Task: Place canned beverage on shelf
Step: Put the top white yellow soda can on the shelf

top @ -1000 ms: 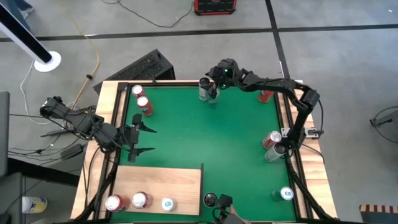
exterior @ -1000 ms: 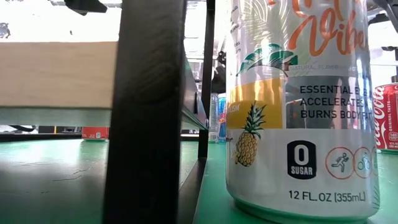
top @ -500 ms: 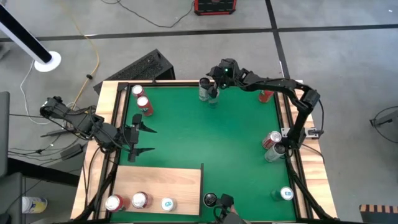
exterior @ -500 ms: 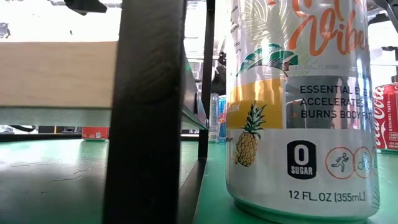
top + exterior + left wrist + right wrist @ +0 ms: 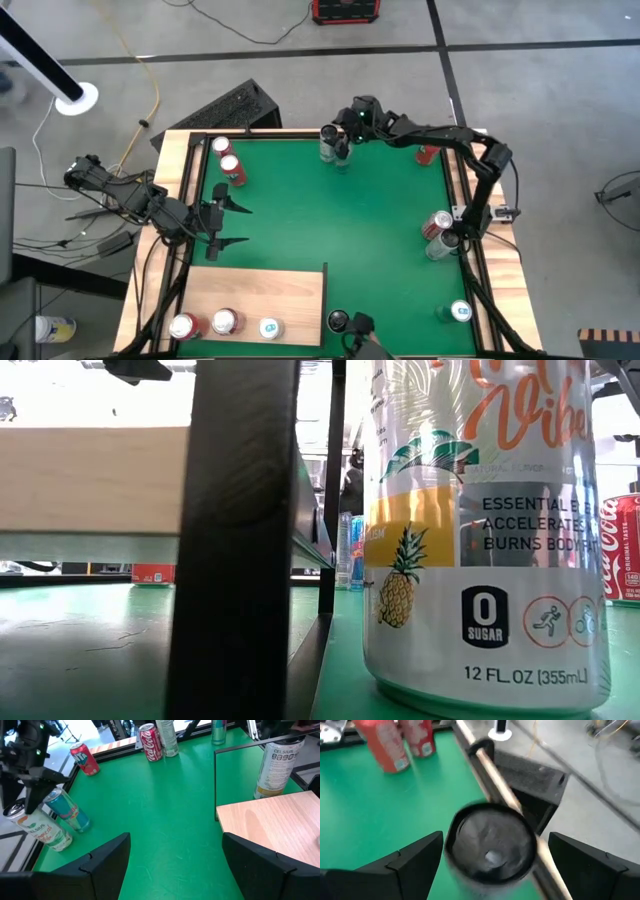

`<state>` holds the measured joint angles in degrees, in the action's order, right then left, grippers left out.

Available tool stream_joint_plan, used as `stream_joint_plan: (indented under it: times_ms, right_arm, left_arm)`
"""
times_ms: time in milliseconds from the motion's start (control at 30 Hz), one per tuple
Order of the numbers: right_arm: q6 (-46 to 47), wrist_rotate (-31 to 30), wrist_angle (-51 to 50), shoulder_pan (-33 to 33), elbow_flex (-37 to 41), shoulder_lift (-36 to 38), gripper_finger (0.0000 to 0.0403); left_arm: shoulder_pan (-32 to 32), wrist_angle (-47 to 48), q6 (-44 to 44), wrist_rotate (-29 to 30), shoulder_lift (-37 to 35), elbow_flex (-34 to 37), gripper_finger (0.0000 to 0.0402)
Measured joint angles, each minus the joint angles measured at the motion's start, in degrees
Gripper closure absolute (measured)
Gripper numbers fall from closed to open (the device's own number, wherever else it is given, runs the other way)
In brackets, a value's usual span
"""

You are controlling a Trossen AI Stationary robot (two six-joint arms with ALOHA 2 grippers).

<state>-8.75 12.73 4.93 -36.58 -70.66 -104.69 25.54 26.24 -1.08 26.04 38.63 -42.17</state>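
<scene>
Two dark jointed arms, black cables along links; pincer fingers flat, matte black.

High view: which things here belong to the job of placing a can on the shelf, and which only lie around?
Job:
- shelf
- silver can under the open right pincer
- left pincer, open, waiting

Lying about:
- black box on the floor
- yellow cable
</scene>
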Motion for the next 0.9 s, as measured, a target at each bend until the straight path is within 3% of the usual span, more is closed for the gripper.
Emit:
stream_joint_plan:
  times_ms: [333, 667, 900]
  right_arm:
    - [-0.26, 0.46, 1.01, 0.17, 0.01, -1.13, 0.0024]
    - [-0.25, 0.68, -0.57, 0.17, 0.01, -0.78, 0.0123]
    - [-0.18, 1.02, -1.16, 0.45, 0.06, 0.87, 0.0123]
  left_arm:
    - [0.0, 0.0, -0.33, -0.09, -0.02, 0.0, 0.0102]
    - [0.02, 0.0, -0.37, -0.15, -0.02, 0.0, 0.0102]
    - [0.02, 0.0, -0.33, -0.18, -0.01, 0.0, 0.0102]
